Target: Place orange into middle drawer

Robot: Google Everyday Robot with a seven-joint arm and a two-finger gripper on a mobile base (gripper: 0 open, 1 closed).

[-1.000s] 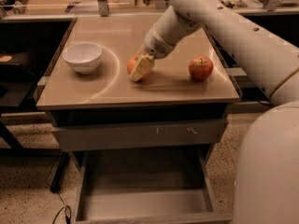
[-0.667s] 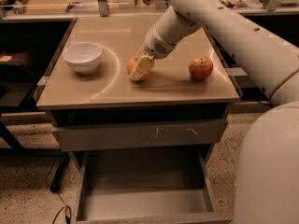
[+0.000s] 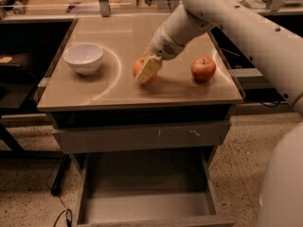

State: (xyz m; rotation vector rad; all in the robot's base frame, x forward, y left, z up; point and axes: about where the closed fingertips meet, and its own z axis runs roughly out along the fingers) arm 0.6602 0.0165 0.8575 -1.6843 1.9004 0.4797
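Note:
The orange (image 3: pixel 138 67) rests on the tan table top (image 3: pixel 118 93), near its middle. My gripper (image 3: pixel 145 72) reaches down from the upper right and is shut on the orange. One cream finger (image 3: pixel 149 66) lies across the orange's front and hides much of it. The middle drawer (image 3: pixel 147 200) stands pulled open below the table, its flat grey floor bare.
A white bowl (image 3: pixel 84 58) sits on the table's left side. A red apple (image 3: pixel 203 69) sits to the right of the orange. A closed grey drawer front (image 3: pixel 142 137) with pale scratches lies above the open drawer. My arm (image 3: pixel 246 27) spans the upper right.

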